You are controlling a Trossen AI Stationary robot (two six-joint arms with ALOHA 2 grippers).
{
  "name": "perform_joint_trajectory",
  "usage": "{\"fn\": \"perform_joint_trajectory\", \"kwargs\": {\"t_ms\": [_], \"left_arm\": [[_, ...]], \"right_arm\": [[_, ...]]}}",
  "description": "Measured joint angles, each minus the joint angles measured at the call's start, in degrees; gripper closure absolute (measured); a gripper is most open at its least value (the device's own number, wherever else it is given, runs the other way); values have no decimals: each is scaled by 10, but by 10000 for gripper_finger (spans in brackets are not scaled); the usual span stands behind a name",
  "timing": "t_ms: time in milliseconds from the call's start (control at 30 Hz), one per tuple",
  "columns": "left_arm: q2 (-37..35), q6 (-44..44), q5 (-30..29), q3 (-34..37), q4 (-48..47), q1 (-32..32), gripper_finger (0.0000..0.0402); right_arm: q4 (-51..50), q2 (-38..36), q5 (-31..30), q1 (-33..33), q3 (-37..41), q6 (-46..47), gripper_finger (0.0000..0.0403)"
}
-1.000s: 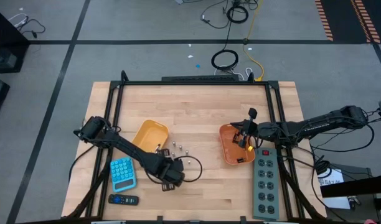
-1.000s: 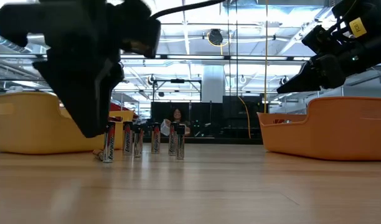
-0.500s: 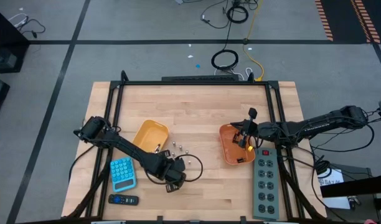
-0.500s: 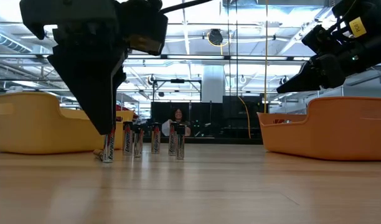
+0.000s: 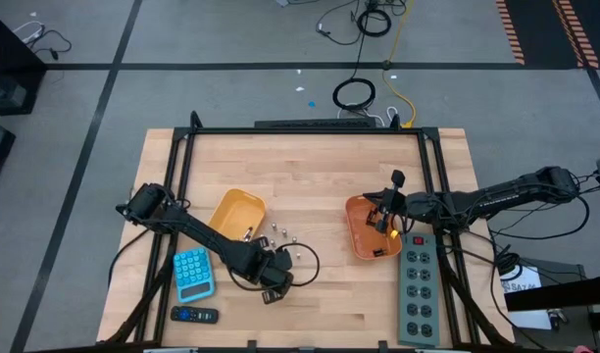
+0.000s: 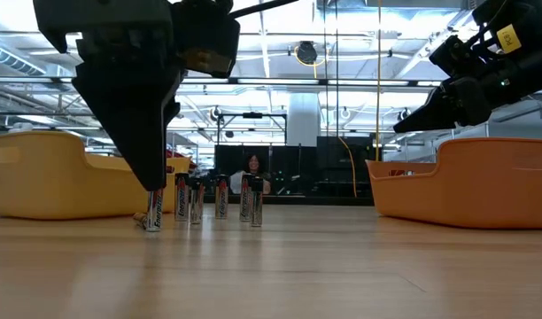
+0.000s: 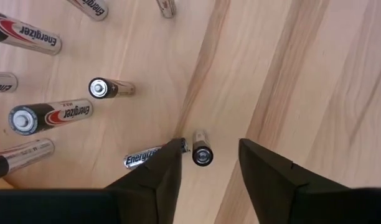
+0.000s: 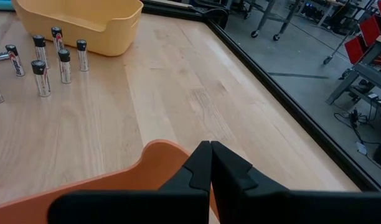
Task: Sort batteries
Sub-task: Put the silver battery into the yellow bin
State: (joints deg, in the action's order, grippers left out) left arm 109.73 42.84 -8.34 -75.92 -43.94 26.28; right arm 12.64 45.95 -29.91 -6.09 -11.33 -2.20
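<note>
Several small batteries (image 5: 280,238) stand upright or lie on the wood between the yellow tray (image 5: 236,214) and the orange tray (image 5: 364,230). My left gripper (image 7: 209,152) is open and points down just on the near side of the group. Its fingers stand on either side of one upright battery (image 7: 202,154), apart from it. A lying battery (image 7: 144,158) ends right beside one fingertip. In the low view the same gripper (image 6: 154,182) hangs over the leftmost battery (image 6: 154,213). My right gripper (image 8: 210,149) is shut and empty above the orange tray's rim (image 8: 116,180).
A blue calculator (image 5: 193,273) and a black remote (image 5: 194,315) lie near the table's near left corner. A grey power strip (image 5: 418,284) lies along the right edge. Bare wood spreads between the two trays and toward the far edge.
My left gripper has shifted a little toward the table's right and come from a tilt to pointing more steeply down, ending over the leftmost battery. The batteries and the right arm have stayed where they were.
</note>
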Motion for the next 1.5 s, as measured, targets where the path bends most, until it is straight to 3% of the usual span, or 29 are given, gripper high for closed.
{"fn": "perform_joint_trajectory", "kwargs": {"t_ms": [200,333,667,867,1200,1500], "left_arm": [[4,3,-4,0,3,0,292],[27,-5,2,-1,5,1,365],[21,-12,-6,-9,-7,7,368],[-35,19,-4,-20,-40,7,368],[-146,123,-85,-15,-307,-11,368],[-169,50,-68,41,-313,-65,368]], "right_arm": [[0,0,0,0,0,0,403],[0,0,0,0,0,0,403],[0,0,0,0,0,0,403],[0,0,0,0,0,0,403],[-7,0,20,-5,0,36,403],[-4,0,13,-46,0,68,403]]}}
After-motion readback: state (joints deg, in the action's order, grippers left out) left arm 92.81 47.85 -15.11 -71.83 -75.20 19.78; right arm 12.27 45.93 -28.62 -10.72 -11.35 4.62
